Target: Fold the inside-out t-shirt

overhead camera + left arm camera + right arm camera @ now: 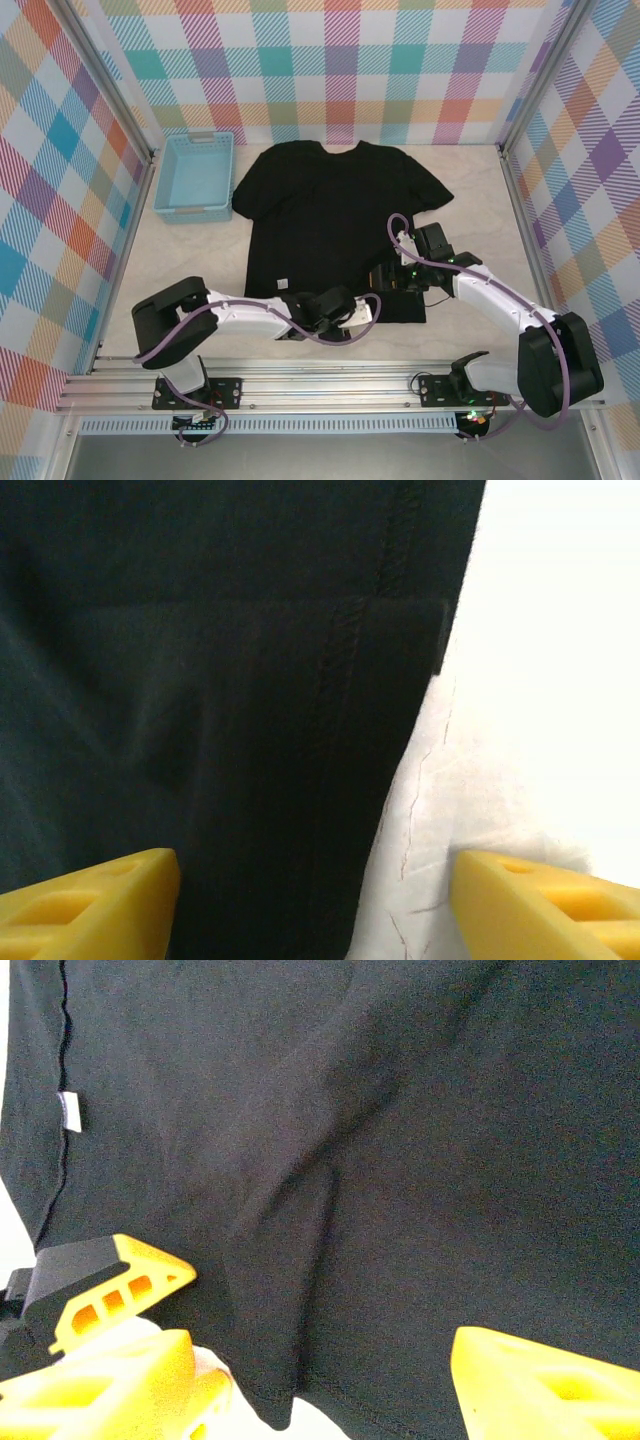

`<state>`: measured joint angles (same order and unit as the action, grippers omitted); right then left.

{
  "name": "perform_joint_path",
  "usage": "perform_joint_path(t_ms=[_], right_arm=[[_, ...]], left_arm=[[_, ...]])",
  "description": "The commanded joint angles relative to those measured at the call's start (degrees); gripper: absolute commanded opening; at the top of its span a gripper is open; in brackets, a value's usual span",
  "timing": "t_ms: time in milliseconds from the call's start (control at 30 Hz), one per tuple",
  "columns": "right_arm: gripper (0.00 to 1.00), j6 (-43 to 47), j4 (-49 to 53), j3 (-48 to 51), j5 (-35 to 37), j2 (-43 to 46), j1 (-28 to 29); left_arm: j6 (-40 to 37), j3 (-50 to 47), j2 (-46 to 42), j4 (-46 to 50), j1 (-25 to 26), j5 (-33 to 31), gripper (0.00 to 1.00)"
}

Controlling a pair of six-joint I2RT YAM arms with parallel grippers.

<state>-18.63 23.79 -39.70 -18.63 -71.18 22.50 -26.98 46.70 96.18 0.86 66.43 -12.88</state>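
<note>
One black shirt [320, 215] is lying flat across the middle of the tabletop [200, 270], collar toward the far edge. One blue basket [195, 180] is sitting near the far left corner, just beside a sleeve. Two claws are close together near the middle of the shirt's near hem. The left claw [315, 905] is standing wide apart, straddling the cloth's edge and clamping nothing. The right claw [320, 1390] is gaping too, with the hem lying loose between its fingers.
</note>
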Motion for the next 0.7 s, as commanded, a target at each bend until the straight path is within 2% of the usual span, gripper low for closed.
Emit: perform_joint_path(t_ms=[0,67,167,367,500,667], right_arm=[[0.69,0.88,1.75,-0.36,1.12,1.7,0.17],[0.69,0.99,2.33,-0.31,1.65,2.48,0.17],[0.69,1.14,2.71,-0.47,2.27,2.86,0.09],[0.69,1.41,2.84,-0.95,2.46,2.22,0.09],[0.69,1.49,2.8,-1.09,2.46,1.83,0.07],[0.69,1.32,2.61,-0.96,2.46,1.65,0.06]], left_arm=[[-3.51,0.92,3.84,-6.59,0.52,-8.86,0.72],[-4.29,0.36,4.02,-8.94,0.46,-11.85,0.7],[-4.81,-1.1,2.6,-12.33,0.38,-13.09,0.61],[-3.51,-2.29,-0.57,-13.97,-1.15,-11.85,0.39],[-1.37,-2.19,-2.74,-12.36,-3.25,-8.66,0.35],[0.4,-2.21,-5.43,-10.39,-6.29,-6.72,0.41]])
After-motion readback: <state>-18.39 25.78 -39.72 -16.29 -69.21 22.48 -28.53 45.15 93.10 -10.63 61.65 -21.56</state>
